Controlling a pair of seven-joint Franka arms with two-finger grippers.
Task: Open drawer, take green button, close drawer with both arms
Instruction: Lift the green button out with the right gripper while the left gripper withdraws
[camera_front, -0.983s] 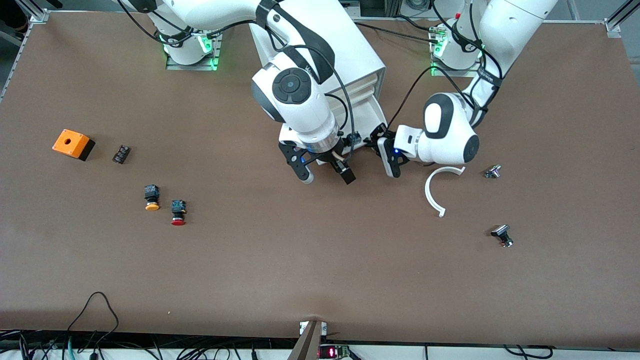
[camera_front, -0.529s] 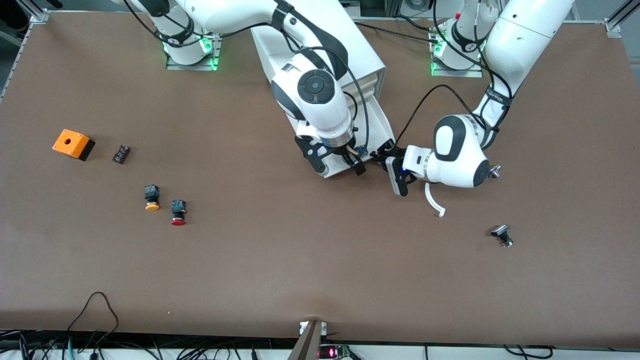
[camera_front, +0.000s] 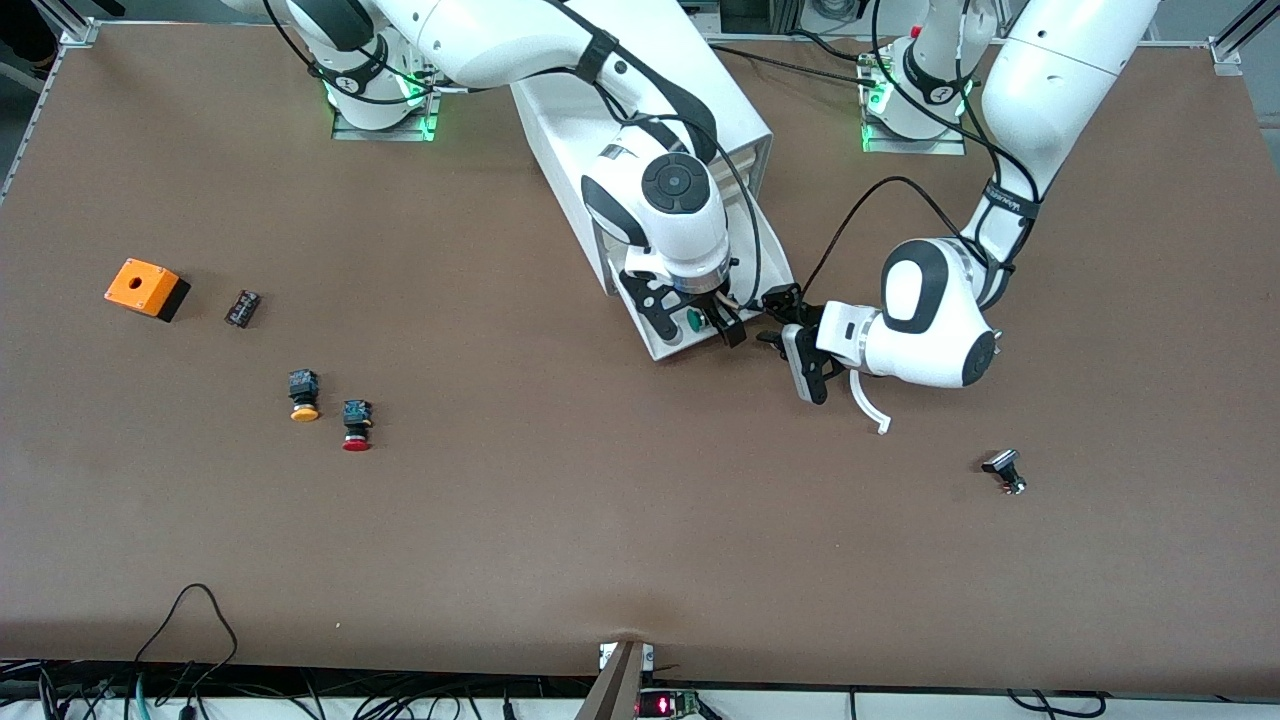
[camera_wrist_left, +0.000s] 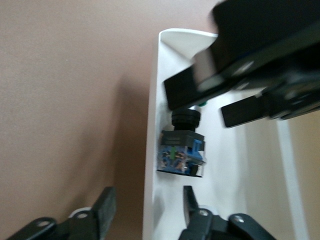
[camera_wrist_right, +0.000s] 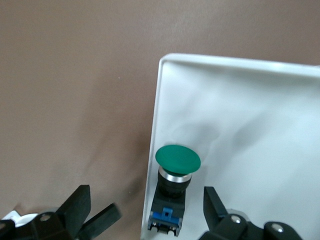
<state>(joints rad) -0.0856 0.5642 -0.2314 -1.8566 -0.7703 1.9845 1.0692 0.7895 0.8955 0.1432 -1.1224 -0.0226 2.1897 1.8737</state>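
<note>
Front view: the drawer (camera_front: 665, 345) is pulled out of the white cabinet (camera_front: 640, 110) at its lowest level, open toward the front camera. The button (camera_front: 692, 321) lies inside it, green cap showing between the jaws of the right gripper (camera_front: 693, 328). The right gripper hangs over the open drawer, jaws spread wide, one on each side of the button, not closed on it. The left gripper (camera_front: 795, 335) is at the drawer's end toward the left arm's end of the desk (camera_front: 640, 540), jaws open, holding nothing. A white curved piece (camera_front: 868, 405) lies on the desk just under the left arm's wrist. A small black part (camera_front: 1003, 470) lies nearer the front camera, toward the left arm's end. Toward the right arm's end: an orange box (camera_front: 146, 288), a small black block (camera_front: 241, 307), an orange-yellow-capped button (camera_front: 304, 394) and a red-capped button (camera_front: 356, 425) side by side.

Left wrist view: the left gripper (camera_wrist_left: 145, 210) has its jaws open astride the drawer's front wall (camera_wrist_left: 152, 150), one outside over the brown desk, one inside. The button (camera_wrist_left: 182, 150) lies on its side in the drawer against that wall, blue-and-black body toward the camera. The right gripper (camera_wrist_left: 240, 92) sits over the button's cap end, blurred.

Right wrist view: the right gripper (camera_wrist_right: 147, 215) is open wide. The button (camera_wrist_right: 175, 180) lies along the drawer's front wall, green cap up front, body against the wall.
</note>
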